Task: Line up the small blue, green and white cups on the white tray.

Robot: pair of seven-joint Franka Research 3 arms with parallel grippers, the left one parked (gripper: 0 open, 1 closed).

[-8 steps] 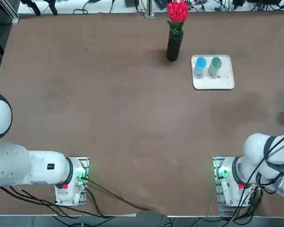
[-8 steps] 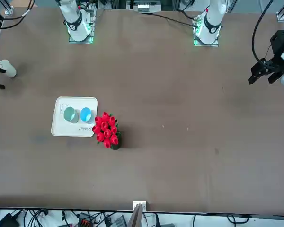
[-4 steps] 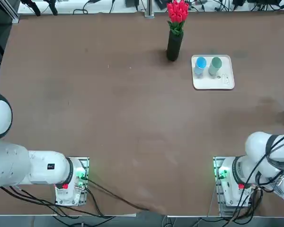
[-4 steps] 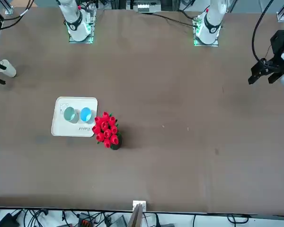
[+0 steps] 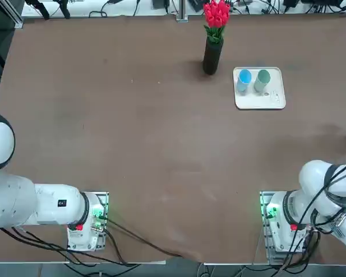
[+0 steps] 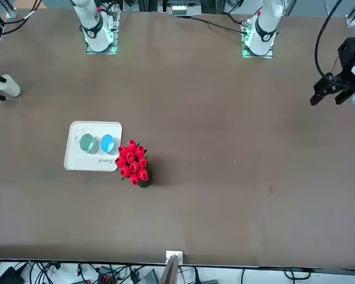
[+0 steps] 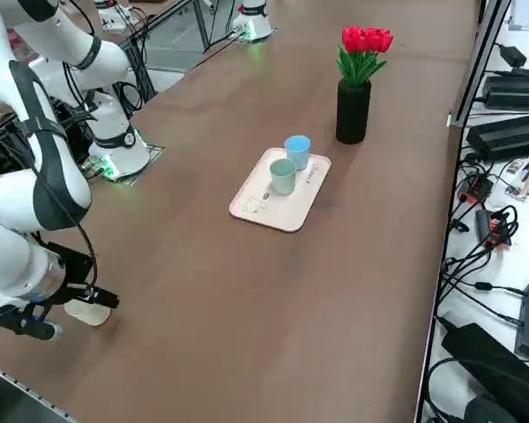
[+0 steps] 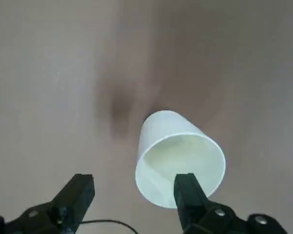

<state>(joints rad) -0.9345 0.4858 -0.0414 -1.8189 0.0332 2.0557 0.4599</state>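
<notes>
The white tray [image 5: 269, 101] lies at the far right of the table, with the blue cup [image 5: 244, 77] and the green cup [image 5: 263, 78] standing side by side along its far edge. The white cup [image 6: 9, 86] is off the tray, at the table's right edge nearer the robot's side. My right gripper [image 8: 134, 195] hangs open just over that cup [image 8: 178, 156], whose mouth faces the wrist camera. The cup sits off-centre between the fingers, and one fingertip [image 8: 188, 187] overlaps its rim. From the side, the gripper [image 7: 69, 315] is low beside the cup [image 7: 90, 312].
A tall black vase with red flowers [image 5: 212, 53] stands just left of the tray at the far side. The white cup is close to the table's right edge [image 7: 35, 388]. Cables and boxes lie on the floor beyond the far edge.
My right gripper has slid along the table's right edge toward the robot's side, up to the white cup, and has left the top view. It stays open. The cups have not moved.
</notes>
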